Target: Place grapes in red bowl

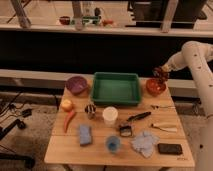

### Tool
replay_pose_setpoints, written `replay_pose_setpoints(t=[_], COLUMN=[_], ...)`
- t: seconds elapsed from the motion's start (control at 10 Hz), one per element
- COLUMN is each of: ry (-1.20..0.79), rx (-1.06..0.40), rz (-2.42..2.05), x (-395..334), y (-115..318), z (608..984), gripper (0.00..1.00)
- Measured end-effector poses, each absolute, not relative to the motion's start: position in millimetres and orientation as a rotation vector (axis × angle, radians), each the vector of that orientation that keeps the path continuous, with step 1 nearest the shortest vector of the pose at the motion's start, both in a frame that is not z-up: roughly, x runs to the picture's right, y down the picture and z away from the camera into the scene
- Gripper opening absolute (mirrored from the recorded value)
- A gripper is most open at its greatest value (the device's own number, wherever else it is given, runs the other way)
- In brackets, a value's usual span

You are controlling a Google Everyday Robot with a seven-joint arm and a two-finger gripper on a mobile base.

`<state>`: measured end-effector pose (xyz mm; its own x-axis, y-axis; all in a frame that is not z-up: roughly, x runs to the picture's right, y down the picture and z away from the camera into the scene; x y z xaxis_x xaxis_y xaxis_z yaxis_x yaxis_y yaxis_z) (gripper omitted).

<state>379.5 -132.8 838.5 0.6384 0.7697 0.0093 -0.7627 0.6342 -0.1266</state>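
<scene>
The red bowl [155, 88] stands at the table's far right corner, right of the green tray. My gripper [161, 75] hangs well above the bowl's far rim, on the white arm that reaches in from the right. A small dark reddish cluster, the grapes [159, 71], sits in the gripper, above the bowl and not inside it.
On the wooden table [100, 155] are a green tray [116, 89], a purple bowl [76, 85], an orange-yellow fruit [66, 104], a carrot [69, 120], a white cup [110, 116], a blue sponge [85, 134], a blue cup [113, 144], a cloth [145, 142], a black phone [170, 148] and utensils [163, 128].
</scene>
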Motion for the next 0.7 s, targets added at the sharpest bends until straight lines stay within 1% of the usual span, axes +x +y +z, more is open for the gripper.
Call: replay_pose_setpoints(t=[0.2,0.3,0.4,0.7], ry=[-0.063,-0.063,-0.063,-0.062], rx=[-0.115,-0.114,-0.115,-0.117], rz=[0.877,0.877,0.877,0.878], x=[380.6,380.7,380.9,381.0], y=[-132.2,-132.2,-132.1,-130.3], z=[838.4,838.3,838.3,840.1], gripper=[0.67,0.75,0.79,0.8])
